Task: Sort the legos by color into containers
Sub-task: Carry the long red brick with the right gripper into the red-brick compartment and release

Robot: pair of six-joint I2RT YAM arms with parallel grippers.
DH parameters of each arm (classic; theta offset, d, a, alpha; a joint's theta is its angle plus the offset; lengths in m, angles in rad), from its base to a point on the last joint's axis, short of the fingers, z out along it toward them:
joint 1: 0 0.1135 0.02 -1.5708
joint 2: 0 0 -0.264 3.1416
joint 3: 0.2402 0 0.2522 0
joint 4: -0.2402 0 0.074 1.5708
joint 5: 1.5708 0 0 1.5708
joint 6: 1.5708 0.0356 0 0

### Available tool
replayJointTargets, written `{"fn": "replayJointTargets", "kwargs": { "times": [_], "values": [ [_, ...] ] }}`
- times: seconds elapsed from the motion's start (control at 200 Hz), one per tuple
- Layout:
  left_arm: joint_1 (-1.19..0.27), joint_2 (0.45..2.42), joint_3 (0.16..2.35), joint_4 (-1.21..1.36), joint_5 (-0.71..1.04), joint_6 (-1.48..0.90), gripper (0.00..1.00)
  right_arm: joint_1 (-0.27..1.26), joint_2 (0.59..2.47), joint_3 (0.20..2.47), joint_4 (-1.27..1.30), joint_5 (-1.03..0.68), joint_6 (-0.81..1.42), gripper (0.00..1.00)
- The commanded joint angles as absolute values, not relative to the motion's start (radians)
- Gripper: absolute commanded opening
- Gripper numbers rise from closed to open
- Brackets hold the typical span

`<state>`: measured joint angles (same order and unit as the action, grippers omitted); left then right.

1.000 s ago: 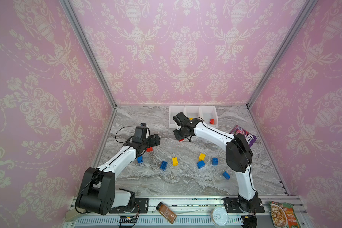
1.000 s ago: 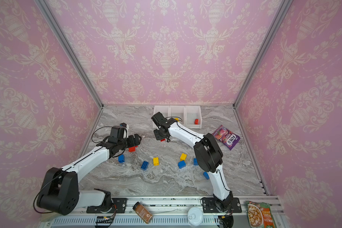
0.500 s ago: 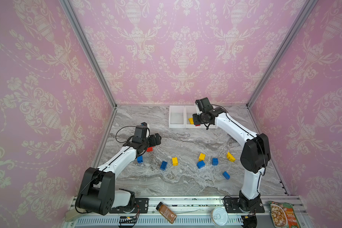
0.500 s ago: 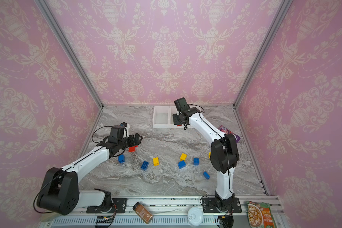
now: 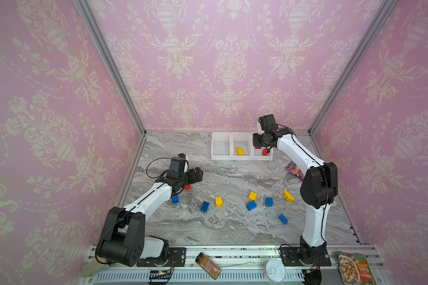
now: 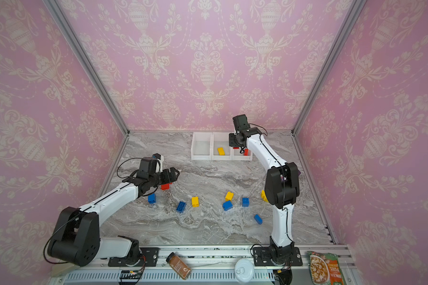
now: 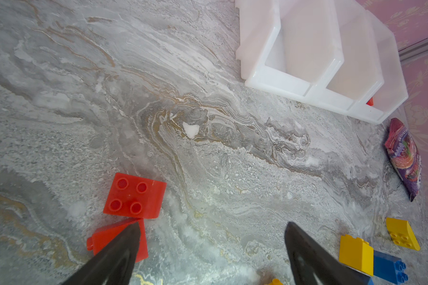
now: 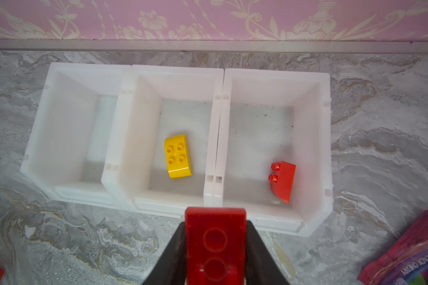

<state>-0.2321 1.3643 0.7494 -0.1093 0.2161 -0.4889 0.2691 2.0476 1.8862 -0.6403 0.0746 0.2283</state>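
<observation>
The right end effector (image 8: 215,223) is gripping a red brick (image 8: 215,249) between its two black fingers (image 8: 174,246), with the brick's hollow underside facing the wrist camera. In both top views it is hanging over the right one of the three joined white bins (image 5: 241,158), which are sitting at the back of the counter (image 5: 232,229). The middle bin is holding a curved yellow brick (image 8: 178,156). The right bin is holding a sloped red brick (image 8: 283,180) that is lying on its side.

The left end effector (image 7: 213,224) is standing wide open and holding nothing, low over the left part of the counter. A square red brick (image 7: 135,196) is lying just ahead of one finger (image 7: 124,251). Touching it is a red wedge (image 7: 98,241), partly covered by that finger; whether the finger is pressing on it I cannot tell.

Other legos are lying loose across the middle of the counter. A blue brick (image 5: 175,199) is sitting beside the left arm. Further right, a long blue brick (image 5: 204,206) is lying just beside an upright yellow brick (image 5: 218,201). Then a tilted yellow brick (image 5: 252,196) is resting near a blue pair (image 5: 251,205). A yellow wedge (image 5: 289,196) is lying by the right arm, and a small blue brick (image 5: 283,218) is lying nearest the front.

A purple bag (image 5: 294,170) is lying right of the bins, partly behind the right arm.
</observation>
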Motion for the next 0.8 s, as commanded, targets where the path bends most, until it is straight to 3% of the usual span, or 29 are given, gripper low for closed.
{"fn": "replayJointTargets", "kwargs": {
  "times": [0.0, 0.796],
  "values": [
    [-0.236, 1.374, 0.752, -0.101, 0.236, -0.498, 0.94, 0.254, 2.098, 1.948, -0.661, 0.062, 0.209, 0.35],
    [-0.238, 1.367, 0.751, -0.109, 0.233, -0.494, 0.94, 0.183, 2.346, 2.094, -0.684, 0.068, 0.239, 0.39]
  ]
}}
